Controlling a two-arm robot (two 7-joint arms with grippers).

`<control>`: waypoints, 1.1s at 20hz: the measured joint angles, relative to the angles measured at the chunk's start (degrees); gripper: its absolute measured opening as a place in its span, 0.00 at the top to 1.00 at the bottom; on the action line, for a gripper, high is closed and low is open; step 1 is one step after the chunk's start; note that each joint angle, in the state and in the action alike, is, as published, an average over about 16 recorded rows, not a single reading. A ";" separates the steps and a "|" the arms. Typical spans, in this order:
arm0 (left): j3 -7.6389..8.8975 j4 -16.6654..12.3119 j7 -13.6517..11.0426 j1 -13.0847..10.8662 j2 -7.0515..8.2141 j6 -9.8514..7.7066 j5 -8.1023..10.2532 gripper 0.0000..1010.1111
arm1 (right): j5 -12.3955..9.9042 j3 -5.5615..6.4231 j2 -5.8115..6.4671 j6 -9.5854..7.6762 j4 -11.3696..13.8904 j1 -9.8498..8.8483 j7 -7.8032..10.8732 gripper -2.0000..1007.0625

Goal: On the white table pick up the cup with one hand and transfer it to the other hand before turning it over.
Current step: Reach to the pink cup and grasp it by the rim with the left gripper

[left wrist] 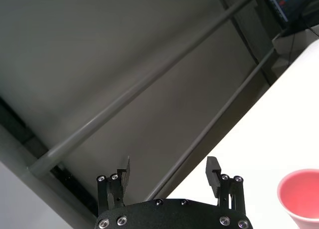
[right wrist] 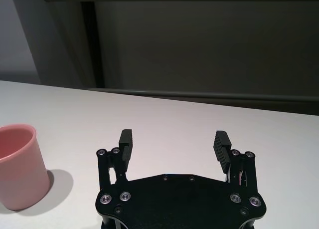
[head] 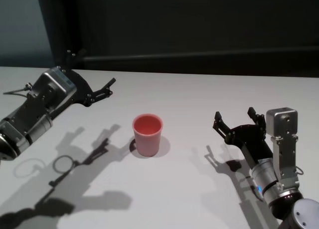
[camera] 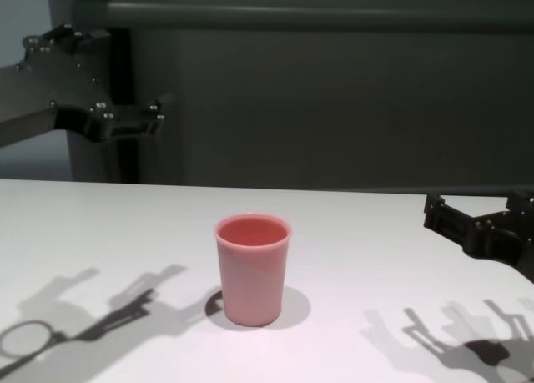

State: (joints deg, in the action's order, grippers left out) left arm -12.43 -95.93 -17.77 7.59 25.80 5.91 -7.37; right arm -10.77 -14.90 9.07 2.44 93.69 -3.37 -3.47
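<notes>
The pink cup stands upright, mouth up, near the middle of the white table. My left gripper, black with a silver wrist and looping cable, hovers open and empty above the table, to the left of the cup and farther back. My right gripper, with the grey boxy housing, is open and empty low over the table to the right of the cup. The cup also shows in the left wrist view, the right wrist view and the chest view, apart from both grippers.
A dark wall with a horizontal rail runs behind the table's far edge. Arm shadows fall on the table at the front left. Nothing but the cup stands on the table.
</notes>
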 joint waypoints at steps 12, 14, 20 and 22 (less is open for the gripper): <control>-7.59 -3.27 -12.50 11.69 10.08 3.13 -8.30 0.01 | 0.00 0.00 0.00 0.00 0.00 0.00 0.00 0.01; -9.27 -3.42 -14.69 13.89 11.23 3.82 -9.54 0.01 | 0.00 0.00 0.00 0.00 0.00 0.00 0.00 0.01; -14.76 -2.85 -21.18 20.18 13.44 5.95 -13.26 0.01 | 0.00 0.00 0.00 0.00 0.00 0.00 0.00 0.01; -16.63 -2.40 -23.23 22.13 13.81 6.63 -14.53 0.01 | 0.00 0.00 0.00 0.00 0.00 0.00 0.00 0.01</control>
State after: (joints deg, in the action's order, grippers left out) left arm -29.05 -98.33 -41.00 29.72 39.61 12.55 -21.90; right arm -10.77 -14.90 9.07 2.44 93.69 -3.36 -3.47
